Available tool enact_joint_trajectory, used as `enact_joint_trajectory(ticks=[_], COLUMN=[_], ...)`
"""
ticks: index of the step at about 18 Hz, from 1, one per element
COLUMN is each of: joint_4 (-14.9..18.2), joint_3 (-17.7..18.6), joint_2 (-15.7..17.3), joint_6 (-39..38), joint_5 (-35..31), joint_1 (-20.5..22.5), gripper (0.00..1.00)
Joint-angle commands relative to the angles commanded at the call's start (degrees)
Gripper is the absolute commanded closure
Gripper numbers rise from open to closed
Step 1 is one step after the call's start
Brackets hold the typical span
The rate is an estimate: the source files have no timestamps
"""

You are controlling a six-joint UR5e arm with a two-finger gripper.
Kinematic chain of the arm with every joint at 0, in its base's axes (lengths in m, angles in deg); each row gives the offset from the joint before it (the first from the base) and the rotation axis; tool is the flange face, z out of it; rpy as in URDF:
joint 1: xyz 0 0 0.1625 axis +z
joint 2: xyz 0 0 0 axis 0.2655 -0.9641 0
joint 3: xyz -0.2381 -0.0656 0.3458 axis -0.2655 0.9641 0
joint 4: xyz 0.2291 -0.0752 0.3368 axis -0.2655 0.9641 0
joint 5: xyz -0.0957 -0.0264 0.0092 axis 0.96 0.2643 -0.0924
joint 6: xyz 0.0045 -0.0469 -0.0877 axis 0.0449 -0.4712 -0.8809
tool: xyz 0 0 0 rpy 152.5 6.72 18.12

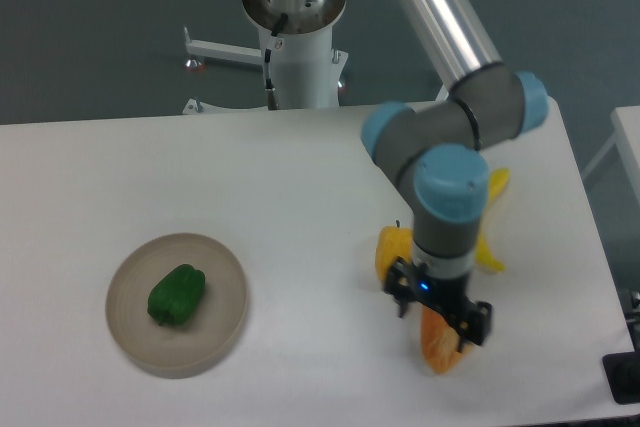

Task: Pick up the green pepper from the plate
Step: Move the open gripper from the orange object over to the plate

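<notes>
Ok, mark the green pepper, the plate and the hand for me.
green pepper (177,295), fixed camera, middle of its body.
plate (222,277), fixed camera, bare right part near rim.
hand (440,312), fixed camera, midway between its fingertips.

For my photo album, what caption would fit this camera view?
Robot arm's gripper hangs over orange and yellow toy vegetables while the green pepper waits on its plate.
</notes>
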Motion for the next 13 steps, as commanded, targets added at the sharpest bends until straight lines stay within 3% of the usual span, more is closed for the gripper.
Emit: enact_joint_trajectory(ticks=[4, 9, 13], joint_4=[-0.35, -1.41, -6.40], joint_3=[6.08, 9.16, 13.02], joint_2=[3.70, 3.97, 4.23], joint_6=[-6.95, -14.61, -19.09], joint_5=[1.59, 1.50, 1.50], joint_1=[-2.98, -8.52, -12.21], gripper=[0.00, 0.00, 0.00])
